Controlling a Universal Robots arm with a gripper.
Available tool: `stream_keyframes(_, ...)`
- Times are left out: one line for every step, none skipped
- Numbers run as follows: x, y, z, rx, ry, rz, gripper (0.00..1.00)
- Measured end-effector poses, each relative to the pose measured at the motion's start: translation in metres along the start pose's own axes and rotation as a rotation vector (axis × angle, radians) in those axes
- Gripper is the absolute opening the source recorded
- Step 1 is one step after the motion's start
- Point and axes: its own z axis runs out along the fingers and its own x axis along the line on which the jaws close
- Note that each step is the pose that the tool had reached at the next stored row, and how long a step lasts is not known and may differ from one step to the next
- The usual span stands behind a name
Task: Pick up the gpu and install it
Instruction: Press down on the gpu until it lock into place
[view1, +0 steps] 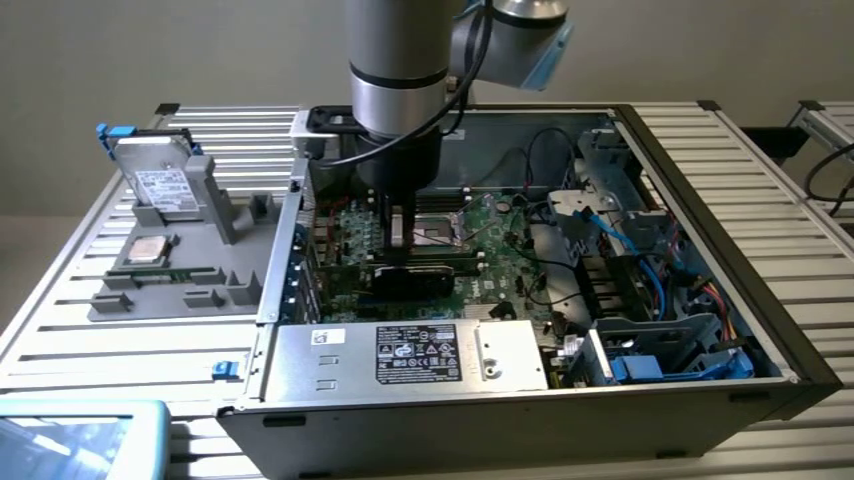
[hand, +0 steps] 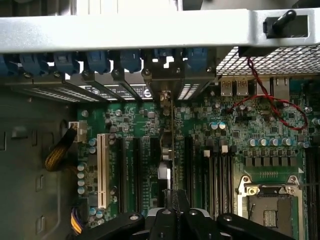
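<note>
My gripper (view1: 398, 238) reaches down into the open computer case (view1: 694, 190), over the green motherboard (view1: 487, 250). It is shut on the gpu (view1: 424, 275), whose black face shows just below the fingers. In the wrist view the gpu (hand: 171, 145) stands edge-on as a thin card, lined up along a black expansion slot (hand: 187, 165), with its metal bracket (hand: 165, 80) at the case's rear slot openings. The gripper (hand: 176, 212) clamps the card's near edge between dark fingers (hand: 162, 220). How deep the card sits in the slot cannot be told.
A grey fixture (view1: 174, 300) at the exterior view's left holds a silver hard drive (view1: 167, 185), a processor chip (view1: 147, 250) and a memory stick (view1: 167, 271). The power supply (view1: 414, 355) fills the case's front. Blue cables (view1: 627, 250) and drive cages crowd its right. The empty CPU socket (hand: 270, 210) lies beside the slots.
</note>
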Motion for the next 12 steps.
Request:
stream_keyframes(0.0, -0.0001, 0.0014, -0.0006, -0.001, 0.001, 0.12)
stream_keyframes(0.0, -0.0002, 0.0028, -0.0012, -0.0021, 0.002, 0.12)
stream_keyframes(0.0, -0.0003, 0.0037, -0.0024, -0.0025, 0.002, 0.12)
stream_keyframes(0.0, -0.0003, 0.0044, -0.0033, -0.0027, 0.003, 0.12)
stream_keyframes(0.0, -0.0004, 0.0051, -0.0038, -0.0036, 0.004, 0.12)
stream_keyframes(0.0, -0.0004, 0.0057, -0.0039, -0.0052, 0.004, 0.12)
stream_keyframes(0.0, -0.0004, 0.0061, -0.0043, -0.0059, 0.005, 0.12)
stream_keyframes(0.0, -0.0004, 0.0062, -0.005, -0.0065, 0.005, 0.12)
stream_keyframes(0.0, -0.0004, 0.0058, -0.006, -0.0068, 0.006, 0.12)
stream_keyframes(0.0, -0.0002, 0.004, -0.0074, -0.0086, 0.007, 0.12)
stream_keyframes(0.0, -0.0001, 0.0003, -0.0087, -0.0078, 0.008, 0.12)
stream_keyframes(0.0, -0.0001, -0.0038, -0.0104, -0.0068, 0.009, 0.12)
